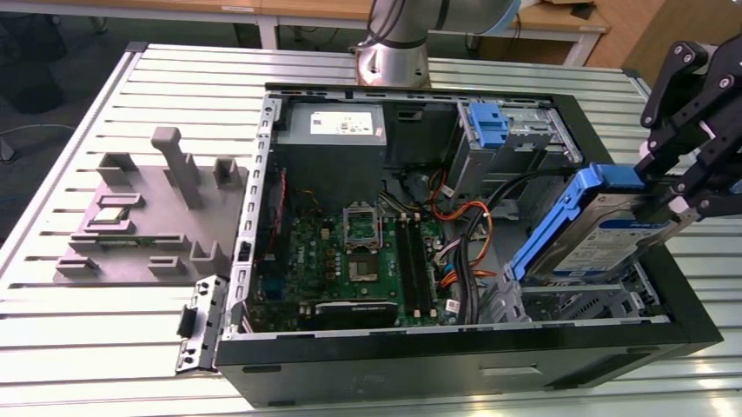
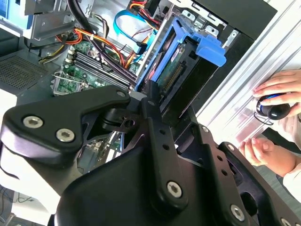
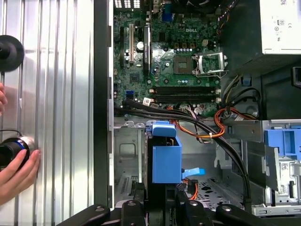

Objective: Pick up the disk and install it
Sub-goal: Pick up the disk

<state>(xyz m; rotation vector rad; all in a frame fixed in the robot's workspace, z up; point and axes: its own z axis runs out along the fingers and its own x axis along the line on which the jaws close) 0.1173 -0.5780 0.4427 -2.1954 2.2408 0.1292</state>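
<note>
My gripper (image 1: 676,187) is clamped on the flat silver-metal disk w/ blue plastic rails (image 1: 597,230), held tilted over the metal drive bay (image 1: 579,301) at the exterior view's right. I think rails should be parallel to bay walls, slow descent. From left: grey moulded parts tray (image 1: 151,217), green motherboard (image 1: 347,269), then orange and black cables (image 1: 478,228) just beside the disk; they may snag.

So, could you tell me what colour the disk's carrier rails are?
The disk's rails are blue, clearest in the exterior view.
</note>
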